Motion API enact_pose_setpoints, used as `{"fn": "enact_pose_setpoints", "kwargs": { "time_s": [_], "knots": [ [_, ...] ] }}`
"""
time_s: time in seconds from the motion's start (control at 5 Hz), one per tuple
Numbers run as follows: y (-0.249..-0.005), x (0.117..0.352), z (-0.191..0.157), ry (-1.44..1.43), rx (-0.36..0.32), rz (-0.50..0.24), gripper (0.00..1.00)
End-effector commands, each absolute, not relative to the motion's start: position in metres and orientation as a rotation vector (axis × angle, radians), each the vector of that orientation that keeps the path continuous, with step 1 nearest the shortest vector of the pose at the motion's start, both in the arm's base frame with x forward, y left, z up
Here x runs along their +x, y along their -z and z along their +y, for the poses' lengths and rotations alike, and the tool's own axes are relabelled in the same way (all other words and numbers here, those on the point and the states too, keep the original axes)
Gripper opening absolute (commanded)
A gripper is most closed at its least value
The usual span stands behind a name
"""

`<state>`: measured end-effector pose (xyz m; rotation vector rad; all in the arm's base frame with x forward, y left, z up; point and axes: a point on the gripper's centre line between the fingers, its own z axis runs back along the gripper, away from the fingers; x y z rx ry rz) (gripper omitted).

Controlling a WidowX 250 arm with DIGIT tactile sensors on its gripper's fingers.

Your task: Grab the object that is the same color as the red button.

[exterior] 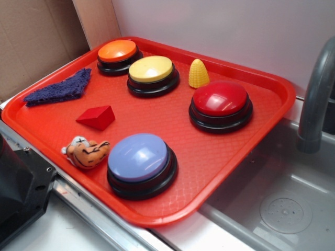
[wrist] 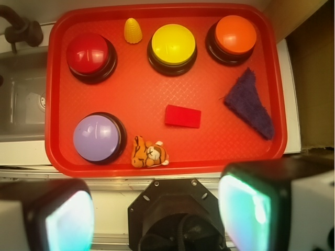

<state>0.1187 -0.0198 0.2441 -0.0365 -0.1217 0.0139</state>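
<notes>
Gripper fingers stood wide apart at the bottom of the wrist view, one blurred pad at the lower left and the other at the lower right, with nothing between them. They hung off the near rim of the red plastic tray, well apart from everything on it.

The small solid red wedge-shaped block lay flat on the tray floor, near the middle of the tray's near half. In the wrist view its long axis ran roughly left to right, tilted slightly so the right end sat a little lower. In the exterior view the wedge showed its sloped face upward, tapering to a thin edge toward the left, with its taller end to the right.

The large round red dome button with a black base sat well apart from the wedge, toward the tray's far corner by the sink. A yellow-topped button and an orange-topped button lined the far side, with a small yellow toy corn cob between the yellow and red buttons. A lavender-topped button sat at the near edge, just beside a small striped plush tiger, which lay near the wedge. A dark blue triangular cloth lay apart from the wedge on its other side.
</notes>
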Motion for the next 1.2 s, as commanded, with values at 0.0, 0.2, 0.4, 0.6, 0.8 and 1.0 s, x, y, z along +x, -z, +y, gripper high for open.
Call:
{"fn": "enact_pose_setpoints", "kwargs": {
  "time_s": [0.0, 0.2, 0.4, 0.6, 0.8, 1.0],
  "knots": [
    [-0.244, 0.119, -0.02, -0.014, -0.036, -0.122, 1.0],
    [-0.239, 0.142, -0.006, 0.246, 0.102, -0.121, 1.0],
    [-0.228, 0.154, 0.004, 0.49, 0.115, -0.107, 1.0],
    [-0.198, 0.172, 0.005, 0.751, 0.165, -0.032, 1.0],
    [-0.166, 0.178, 0.011, 0.967, 0.187, -0.014, 1.0],
    [-0.145, 0.186, 0.011, 1.024, 0.164, 0.003, 1.0]
  ]
}}
